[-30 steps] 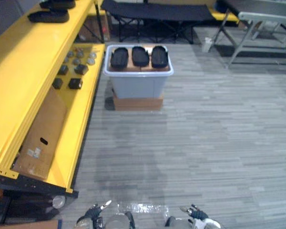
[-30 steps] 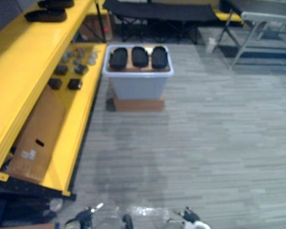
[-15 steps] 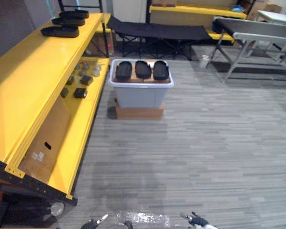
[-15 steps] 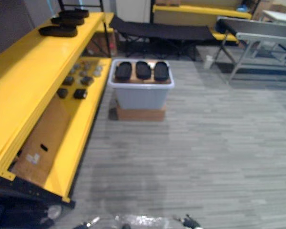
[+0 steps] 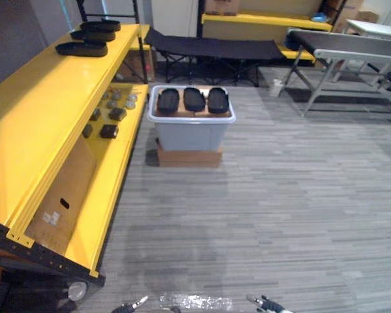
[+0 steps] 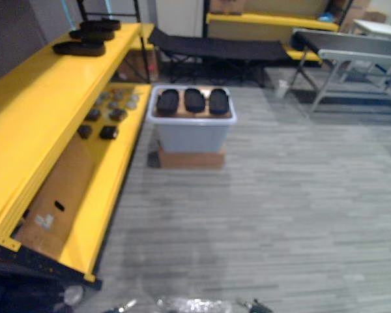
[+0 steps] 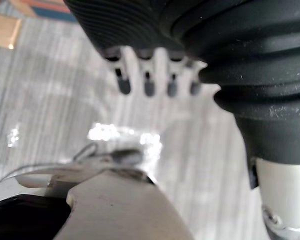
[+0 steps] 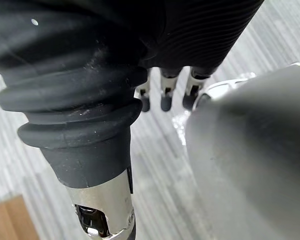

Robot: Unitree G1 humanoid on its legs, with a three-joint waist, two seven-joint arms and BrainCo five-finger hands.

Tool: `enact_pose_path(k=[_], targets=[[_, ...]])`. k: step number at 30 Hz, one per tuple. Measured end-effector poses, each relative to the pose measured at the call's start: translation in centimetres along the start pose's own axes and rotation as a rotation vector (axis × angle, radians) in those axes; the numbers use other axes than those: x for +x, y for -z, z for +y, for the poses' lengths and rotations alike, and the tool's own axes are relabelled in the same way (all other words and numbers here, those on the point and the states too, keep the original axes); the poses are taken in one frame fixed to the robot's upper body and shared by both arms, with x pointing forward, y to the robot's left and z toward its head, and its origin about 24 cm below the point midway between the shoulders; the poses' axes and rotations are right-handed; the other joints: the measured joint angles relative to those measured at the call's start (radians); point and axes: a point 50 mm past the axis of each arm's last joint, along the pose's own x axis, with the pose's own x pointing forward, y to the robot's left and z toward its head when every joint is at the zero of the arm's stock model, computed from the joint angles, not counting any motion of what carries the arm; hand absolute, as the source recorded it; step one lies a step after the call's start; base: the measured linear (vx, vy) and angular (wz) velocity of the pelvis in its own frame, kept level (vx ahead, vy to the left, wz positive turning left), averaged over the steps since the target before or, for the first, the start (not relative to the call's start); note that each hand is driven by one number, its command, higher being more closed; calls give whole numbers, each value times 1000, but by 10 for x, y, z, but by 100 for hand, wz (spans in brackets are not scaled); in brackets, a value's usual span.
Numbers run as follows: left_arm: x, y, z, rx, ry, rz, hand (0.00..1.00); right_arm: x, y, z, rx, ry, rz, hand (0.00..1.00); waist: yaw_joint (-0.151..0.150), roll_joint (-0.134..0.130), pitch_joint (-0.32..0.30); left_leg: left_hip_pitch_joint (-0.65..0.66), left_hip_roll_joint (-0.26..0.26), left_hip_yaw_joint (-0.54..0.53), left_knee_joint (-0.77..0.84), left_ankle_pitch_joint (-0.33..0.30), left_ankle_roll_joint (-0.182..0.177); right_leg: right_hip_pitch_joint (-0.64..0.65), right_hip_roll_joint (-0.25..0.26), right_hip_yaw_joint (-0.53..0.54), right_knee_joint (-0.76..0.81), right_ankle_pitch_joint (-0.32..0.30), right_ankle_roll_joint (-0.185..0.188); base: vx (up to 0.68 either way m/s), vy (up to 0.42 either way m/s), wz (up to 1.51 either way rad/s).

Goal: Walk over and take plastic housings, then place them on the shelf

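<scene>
three black housings lay on top of the grey bin, with the yellow shelf left of it. the left hand and right hand hung empty, fingers straight, well apart from the bin. it looked best to walk close first.

Three black housings on one grey bin — one brown box, one cardboard sheet, one yellow shelf.
</scene>
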Motion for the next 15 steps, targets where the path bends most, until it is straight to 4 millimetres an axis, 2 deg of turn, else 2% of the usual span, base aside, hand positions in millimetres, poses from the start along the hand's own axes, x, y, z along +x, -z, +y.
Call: enact_pose_path(k=[6, 10, 12, 13, 14, 15], targets=[[0, 18, 2, -18, -7, 73, 0, 0, -4, -1, 56, 14, 6, 0, 0, 6, -3, -1, 6, 5, 0, -3, -5, 0, 11, 1, -21, 13, 4, 2, -6, -1], [-1, 28, 3, -30, -9, 98, 0, 0, -6, -7, 86, 31, 6, 0, 4, 20, -6, -6, 11, 30, 1, -19, -6, -20, 9, 13, -9, 6, 2, -12, 6, -14], [-1, 30, 4, -30, -10, 102, 0, -1, -11, -9, 108, 39, -13, 0, 3, 17, -10, -28, 3, 36, 6, -44, 1, -95, -33, 27, 124, -62, 5, 8, 60, -12], [-1, 30, 4, -27, -10, 103, 0, -2, -13, -12, 112, 44, -21, 0, 1, 16, -10, -29, -2, 32, 7, -48, 5, -118, -50, 23, 177, -76, 9, 102, 46, 9], [-1, 30, 3, -6, -13, 101, 0, -3, -17, -18, 126, 56, -40, 0, -3, 17, -8, -28, -3, 20, 16, -59, 16, -163, -81, 18, 299, -93, -6, 113, 36, 30], [-1, 29, 3, 3, -15, 98, 0, -4, -22, -23, 150, 65, -71, 0, -7, 22, 1, -30, 9, -4, 69, -83, 26, -204, -112, 5, 456, -85, -20, 172, 23, 38]])
